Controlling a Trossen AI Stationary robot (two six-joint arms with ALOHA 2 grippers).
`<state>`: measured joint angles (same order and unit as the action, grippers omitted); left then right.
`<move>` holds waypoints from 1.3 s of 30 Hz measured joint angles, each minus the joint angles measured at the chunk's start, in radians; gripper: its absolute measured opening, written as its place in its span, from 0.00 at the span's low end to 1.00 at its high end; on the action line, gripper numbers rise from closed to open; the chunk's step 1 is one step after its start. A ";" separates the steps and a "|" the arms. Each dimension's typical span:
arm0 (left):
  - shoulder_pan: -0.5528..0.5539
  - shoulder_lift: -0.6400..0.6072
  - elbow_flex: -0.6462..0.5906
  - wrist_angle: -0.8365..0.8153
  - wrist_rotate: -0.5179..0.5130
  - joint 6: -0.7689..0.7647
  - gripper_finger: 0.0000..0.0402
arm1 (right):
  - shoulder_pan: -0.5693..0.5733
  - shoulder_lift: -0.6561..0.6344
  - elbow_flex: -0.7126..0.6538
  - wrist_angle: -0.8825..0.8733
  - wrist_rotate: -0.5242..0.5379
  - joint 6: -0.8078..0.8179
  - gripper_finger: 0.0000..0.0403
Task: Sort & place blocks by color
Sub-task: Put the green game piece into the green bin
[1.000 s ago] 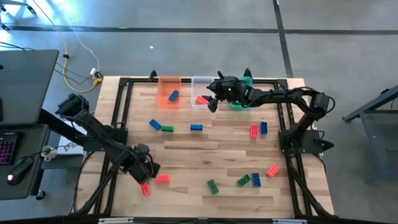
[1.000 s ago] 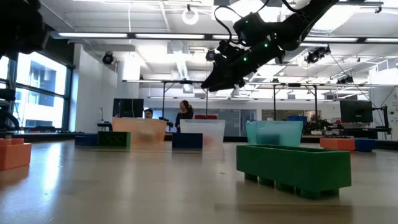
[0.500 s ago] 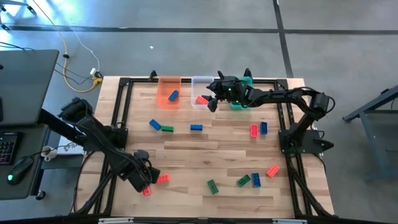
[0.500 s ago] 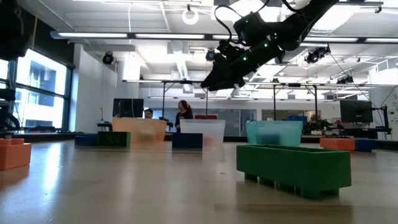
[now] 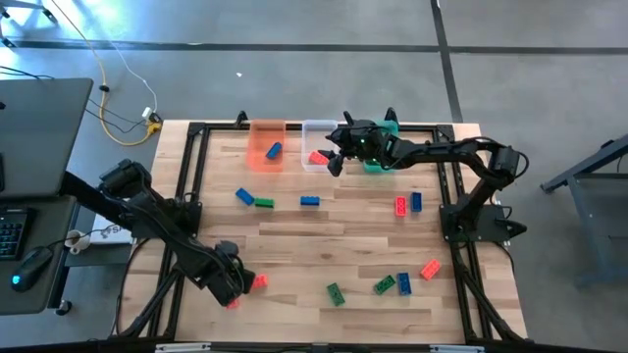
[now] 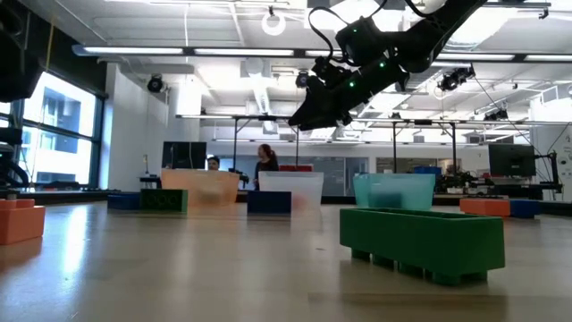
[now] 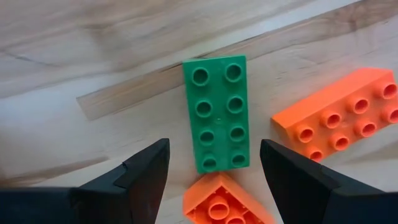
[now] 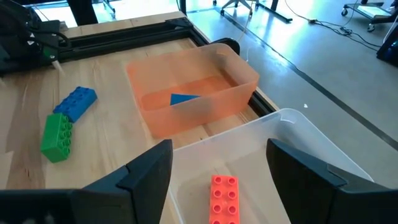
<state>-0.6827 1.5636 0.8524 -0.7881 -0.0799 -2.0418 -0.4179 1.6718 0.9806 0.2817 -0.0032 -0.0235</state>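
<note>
Overhead, pale wooden slatted table (image 5: 324, 250), right gripper (image 5: 337, 157) spread empty above the clear plastic bin (image 8: 298, 152) holding a red studded brick (image 8: 224, 193), left gripper (image 7: 214, 171) parted over a green studded brick (image 7: 219, 112) near the table's front-left corner, orange bricks (image 7: 336, 118) beside.

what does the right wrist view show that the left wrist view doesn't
Only the right wrist view shows the bins: the orange bin holding a blue block, the clear bin with a red block inside, plus a blue block and a green block touching on the table.

Only the left wrist view shows a flat green block ahead of the open left gripper, with two orange-red blocks beside it.

Both show wooden tabletop, studded blocks and open fingers; the right gripper hangs over the clear bin.
</note>
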 joint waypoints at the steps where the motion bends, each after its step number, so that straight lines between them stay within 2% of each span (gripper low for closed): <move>1: 0.000 0.003 0.000 0.005 0.000 0.000 0.60 | 0.000 0.000 0.000 0.000 0.000 0.000 0.62; 12: 0.001 0.086 0.000 0.033 -0.001 0.003 0.59 | 0.000 0.000 0.000 0.007 0.000 0.000 0.62; 16: 0.001 0.098 0.002 0.029 0.001 0.025 0.51 | 0.000 0.000 0.000 0.008 0.000 0.000 0.62; 23: 0.001 0.097 0.002 0.028 -0.010 0.093 0.28 | 0.000 0.000 0.000 0.008 0.000 0.000 0.62; 31: 0.015 0.090 0.001 -0.025 -0.043 0.169 0.28 | 0.000 0.000 0.000 0.008 -0.005 0.035 0.62; 39: 0.070 0.009 -0.002 -0.080 -0.131 0.302 0.28 | 0.024 -0.052 0.001 0.017 -0.190 0.138 0.62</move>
<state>-0.6128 1.5722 0.8505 -0.8681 -0.2106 -1.7395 -0.3939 1.6203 0.9811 0.2983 -0.1931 0.1149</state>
